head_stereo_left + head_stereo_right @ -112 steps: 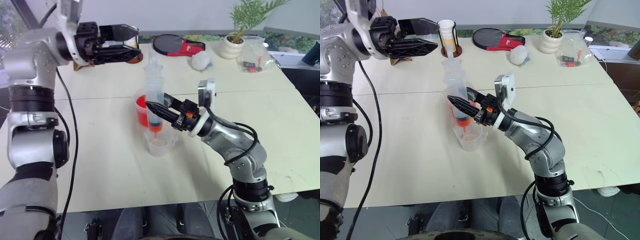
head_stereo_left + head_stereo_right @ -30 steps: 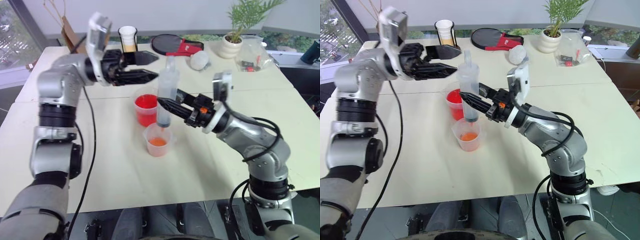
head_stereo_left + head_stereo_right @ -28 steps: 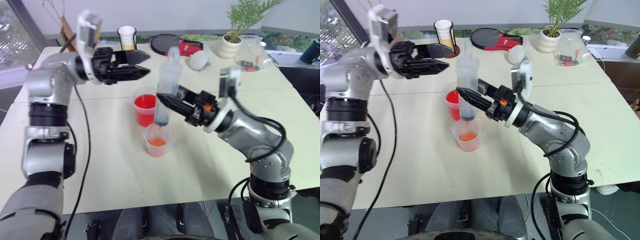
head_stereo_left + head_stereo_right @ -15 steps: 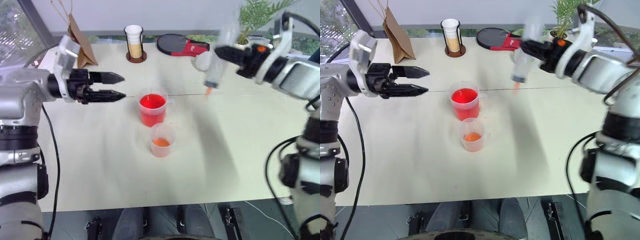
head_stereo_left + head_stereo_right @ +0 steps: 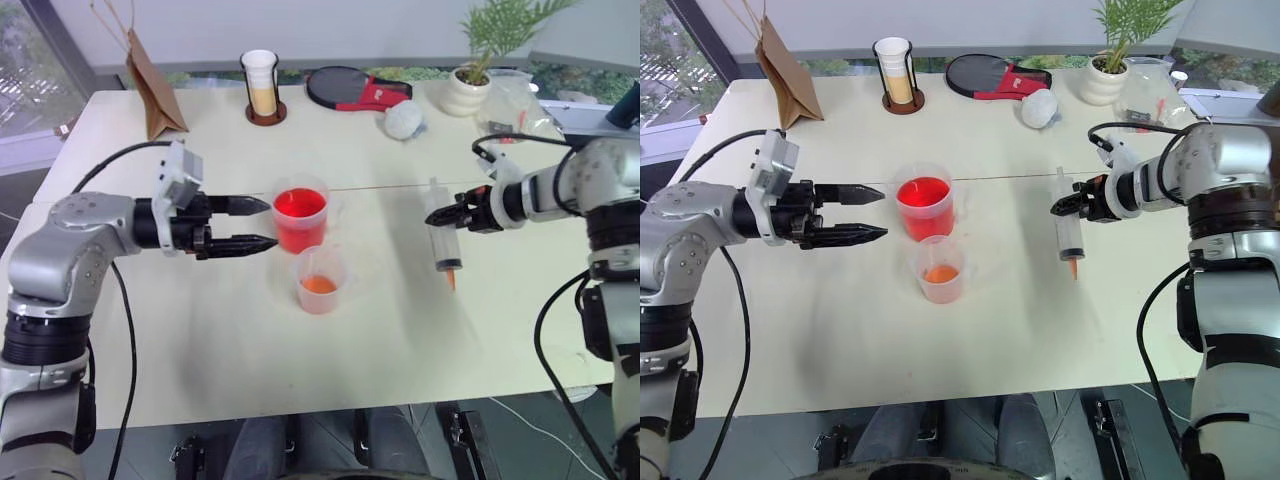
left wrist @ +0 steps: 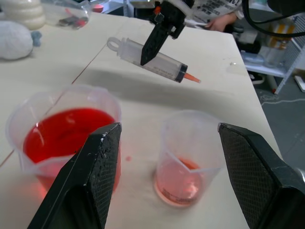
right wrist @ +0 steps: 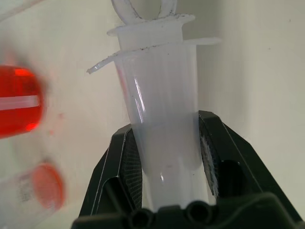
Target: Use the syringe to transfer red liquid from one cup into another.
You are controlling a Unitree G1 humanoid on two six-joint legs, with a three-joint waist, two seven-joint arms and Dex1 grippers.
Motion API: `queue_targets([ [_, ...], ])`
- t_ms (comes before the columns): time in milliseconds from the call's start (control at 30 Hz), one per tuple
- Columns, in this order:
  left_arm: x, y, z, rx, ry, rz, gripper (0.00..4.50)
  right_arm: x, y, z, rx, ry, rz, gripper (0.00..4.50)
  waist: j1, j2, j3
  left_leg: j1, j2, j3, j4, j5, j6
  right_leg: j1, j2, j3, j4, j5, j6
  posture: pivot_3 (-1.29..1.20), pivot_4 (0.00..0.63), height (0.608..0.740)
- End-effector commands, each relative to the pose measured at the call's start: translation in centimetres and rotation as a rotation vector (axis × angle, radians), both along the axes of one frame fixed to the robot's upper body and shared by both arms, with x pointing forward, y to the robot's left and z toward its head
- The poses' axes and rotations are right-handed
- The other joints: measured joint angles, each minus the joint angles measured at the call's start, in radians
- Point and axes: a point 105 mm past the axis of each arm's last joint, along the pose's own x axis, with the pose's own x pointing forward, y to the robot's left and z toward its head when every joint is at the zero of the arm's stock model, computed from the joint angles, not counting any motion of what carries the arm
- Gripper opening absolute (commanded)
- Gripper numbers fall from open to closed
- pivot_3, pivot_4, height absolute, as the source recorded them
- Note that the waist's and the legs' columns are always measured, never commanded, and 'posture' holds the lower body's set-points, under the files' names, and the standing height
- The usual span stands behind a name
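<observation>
My left pincer (image 5: 262,224) hovers open beside the larger cup (image 5: 300,213), which is half full of red liquid (image 5: 299,204). The smaller cup (image 5: 321,279) holds a thin layer. My right pincer (image 5: 440,217) grips the syringe (image 5: 443,236) low over the tabletop (image 5: 350,330); I judge setting it down remains.

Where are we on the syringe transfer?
Done: small cup holds a thin layer of red liquid. In hand: right gripper grips the syringe over the table, away from both cups. Left: big cup is mostly full; left gripper open beside it.

Syringe (image 7: 164,119) tip hidden; cups (image 7: 19,102) perhaps blurred.
</observation>
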Motion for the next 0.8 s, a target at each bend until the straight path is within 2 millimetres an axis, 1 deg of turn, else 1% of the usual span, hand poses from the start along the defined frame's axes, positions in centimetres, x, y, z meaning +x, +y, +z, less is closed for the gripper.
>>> queue_targets([
  [33,-0.5,-0.1,1.2,-0.021,-0.054,0.004,3.32,0.7,0.2,0.8,0.012,-0.025,0.001,1.37,-0.004,0.000,0.000,0.000,0.000,0.000,0.000,0.001,-0.002,0.000,0.000,0.000,0.000,0.000,0.000,0.00,0.150,0.740],
  [133,-0.5,-0.2,1.1,-0.023,-0.049,0.011,3.32,1.1,0.1,0.3,-0.006,-0.020,-0.006,1.37,-0.007,0.000,0.000,0.000,0.000,0.000,0.000,0.001,-0.002,0.000,0.000,0.000,0.000,0.000,0.000,0.00,0.150,0.740],
  [200,-0.4,0.0,1.1,-0.022,-0.046,0.018,3.39,1.1,0.0,-0.1,-0.020,-0.008,-0.008,2.41,-0.008,0.000,0.000,0.000,0.001,0.000,0.000,0.001,-0.002,0.000,0.000,0.000,0.001,0.000,0.000,0.00,0.150,0.740],
  [233,-0.4,0.1,1.0,-0.021,-0.045,0.021,3.39,1.0,-0.1,-0.2,-0.020,-0.002,-0.006,2.75,-0.007,0.000,0.000,0.000,0.001,0.000,0.000,0.001,-0.002,0.000,0.000,0.000,0.001,0.000,0.000,0.00,0.150,0.740],
  [267,-0.3,0.2,1.0,-0.021,-0.044,0.023,3.39,1.0,0.0,-0.3,-0.019,0.001,-0.005,3.28,-0.006,0.000,0.000,0.000,0.000,0.000,0.000,0.001,-0.002,0.000,0.000,0.000,0.001,0.000,0.000,0.00,0.150,0.740],
  [333,-0.1,0.5,1.0,-0.017,-0.046,0.041,3.39,1.0,-0.2,0.2,-0.021,-0.015,-0.002,4.27,-0.006,0.000,0.000,0.000,0.000,0.000,0.000,0.001,-0.002,0.000,0.000,0.000,0.000,0.000,0.000,0.00,0.150,0.740],
  [367,0.0,0.6,1.0,-0.015,-0.047,0.050,3.39,1.0,-0.3,0.4,-0.020,-0.025,-0.001,4.45,-0.006,0.000,0.000,0.000,0.000,0.000,0.000,0.001,-0.002,0.000,0.000,0.000,0.000,0.000,0.000,0.00,0.150,0.740],
  [433,0.3,1.1,1.1,-0.015,-0.056,0.076,3.39,1.2,-0.4,1.4,-0.012,-0.066,0.006,4.45,-0.005,0.000,0.000,0.000,0.000,0.000,0.000,0.001,-0.002,0.000,0.000,0.000,0.000,0.000,0.000,0.00,0.150,0.740],
  [500,0.7,1.8,1.1,-0.017,-0.060,0.109,3.39,1.2,-0.4,2.9,-0.004,-0.137,0.047,4.45,-0.006,0.001,0.000,0.000,0.000,0.000,0.000,0.001,-0.002,0.000,0.000,0.000,0.001,0.000,0.000,0.00,0.150,0.740],
  [533,1.4,3.0,1.6,-0.089,-0.040,0.181,3.39,0.9,-0.9,5.2,0.004,-0.281,0.117,4.45,-0.005,0.001,0.000,0.000,0.000,0.001,0.000,0.001,-0.002,0.000,0.000,0.000,0.001,0.000,0.000,0.00,0.150,0.740],
  [567,1.7,4.3,1.8,-0.145,-0.014,0.233,3.39,0.5,-1.1,7.6,0.050,-0.430,0.152,4.45,-0.001,0.001,0.000,0.000,0.000,0.000,-0.001,0.001,-0.002,0.000,0.000,0.000,0.001,0.000,0.000,0.00,0.150,0.740],
  [600,1.8,5.1,1.8,-0.184,0.006,0.266,3.39,0.0,-1.4,9.2,0.076,-0.535,0.171,4.45,0.000,0.001,0.000,0.000,0.000,-0.001,-0.001,0.001,-0.002,-0.001,0.000,0.000,0.001,0.000,0.000,0.00,0.150,0.740],
  [633,1.9,6.1,1.1,-0.188,0.032,0.317,3.39,-0.8,-1.9,10.6,0.118,-0.637,0.177,4.45,-0.001,0.001,0.000,0.000,0.000,-0.001,-0.001,0.001,-0.002,0.000,0.000,-0.001,0.001,0.000,0.000,0.00,0.150,0.740],
  [667,1.8,6.8,0.2,-0.168,0.052,0.356,3.39,-1.4,-2.5,11.3,0.146,-0.715,0.165,4.45,-0.002,0.000,0.000,0.000,0.000,-0.001,-0.001,0.001,-0.002,-0.001,0.000,-0.001,0.000,0.000,0.001,0.00,0.150,0.740],
  [700,1.5,7.3,-0.7,-0.154,0.081,0.386,3.39,-2.2,-3.4,10.9,0.138,-0.756,0.151,4.45,-0.003,-0.001,-0.001,0.000,0.001,-0.001,-0.002,0.001,-0.002,0.000,0.000,-0.002,0.000,0.000,0.001,0.00,0.150,0.740],
  [733,1.0,7.9,-1.6,-0.150,0.110,0.417,3.39,-3.1,-4.4,9.7,0.094,-0.771,0.141,4.45,-0.003,-0.001,-0.001,0.001,0.001,-0.001,-0.003,0.000,-0.002,0.001,0.000,-0.002,0.000,0.000,0.001,0.00,0.150,0.740],
  [800,0.3,8.4,-2.8,-0.152,0.145,0.456,3.39,-4.2,-6.0,7.4,0.004,-0.787,0.111,4.45,-0.002,-0.004,-0.002,0.002,0.001,-0.001,-0.002,0.000,-0.001,0.003,0.000,-0.002,-0.001,0.000,0.001,0.00,0.150,0.740],
])
